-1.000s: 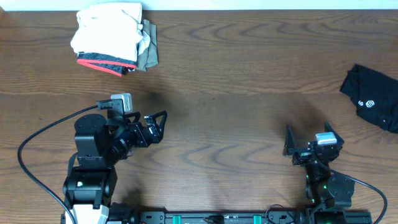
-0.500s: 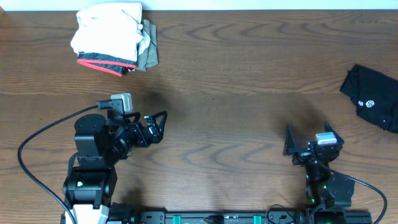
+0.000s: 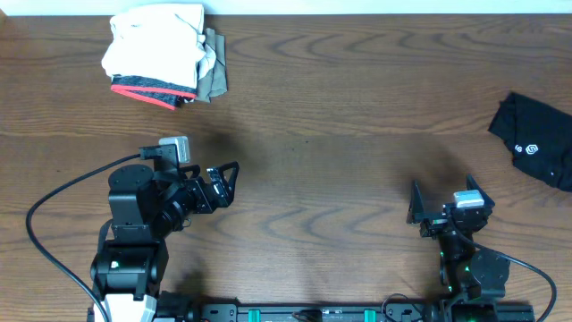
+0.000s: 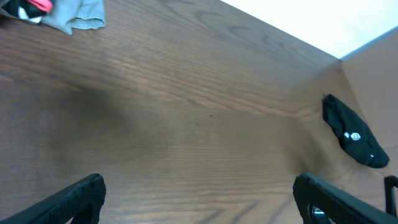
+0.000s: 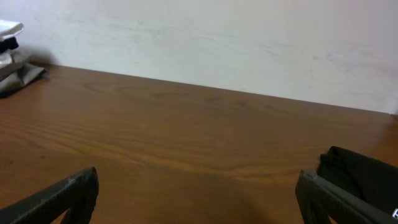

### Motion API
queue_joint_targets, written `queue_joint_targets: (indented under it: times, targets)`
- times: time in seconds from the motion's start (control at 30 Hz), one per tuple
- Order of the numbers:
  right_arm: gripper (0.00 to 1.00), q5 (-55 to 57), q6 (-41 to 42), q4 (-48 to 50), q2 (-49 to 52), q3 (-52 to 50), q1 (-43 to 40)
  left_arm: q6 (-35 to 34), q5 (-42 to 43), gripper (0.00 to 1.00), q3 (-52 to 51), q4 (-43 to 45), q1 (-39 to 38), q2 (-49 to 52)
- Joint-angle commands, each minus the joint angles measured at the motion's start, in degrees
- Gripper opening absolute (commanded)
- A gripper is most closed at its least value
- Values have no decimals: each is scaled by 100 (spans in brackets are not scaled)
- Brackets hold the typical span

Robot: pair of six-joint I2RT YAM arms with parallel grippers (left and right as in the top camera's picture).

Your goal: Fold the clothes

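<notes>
A black garment with a small white logo (image 3: 537,139) lies crumpled at the table's right edge; it also shows in the left wrist view (image 4: 351,132) and the right wrist view (image 5: 364,174). A folded stack topped by a white garment (image 3: 156,52) sits at the far left. My left gripper (image 3: 231,182) is open and empty over bare wood at the left. My right gripper (image 3: 441,199) is open and empty near the front right, well short of the black garment.
The stack holds a red-edged dark piece (image 3: 152,89) and an olive-grey piece (image 3: 213,72), whose corner shows in the left wrist view (image 4: 78,15). A white wall (image 5: 217,43) runs behind the table's far edge. A black cable (image 3: 54,210) loops by the left arm.
The left arm has shifted very slightly; its gripper stays open. The right arm and the garments have not moved.
</notes>
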State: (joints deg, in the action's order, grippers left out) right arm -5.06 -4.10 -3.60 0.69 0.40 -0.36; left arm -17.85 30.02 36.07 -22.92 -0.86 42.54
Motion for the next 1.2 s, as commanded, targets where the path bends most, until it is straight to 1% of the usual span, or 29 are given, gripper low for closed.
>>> queue_joint_targets:
  times: [0.0,0.23,0.33,0.53,0.67,1.03,1.17]
  targets:
    - [99,72,-68,-28,-37,-9,-44,59,-111,98,-155,-9,-22,-229]
    - [99,72,-68,-28,-37,-9,-44,1370,-111,98,-726,7,-24,-1397]
    - [99,72,-68,-28,-37,-9,-44,1705,-111,98,-946,184,-24,-1882]
    - [99,72,-68,-28,-37,-9,-44,1923,-160,98,-1384,905,-24,-2804]
    - [99,72,-68,-28,-37,-9,-44,1937,-540,98,-1751,1198,-24,-3359]
    - [99,72,-68,-28,-37,-9,-44,1923,-1797,98,-2671,1742,-24,-3943]
    - [99,72,-68,-28,-37,-9,-44,1663,-2184,98,-3062,2243,-24,-4179]
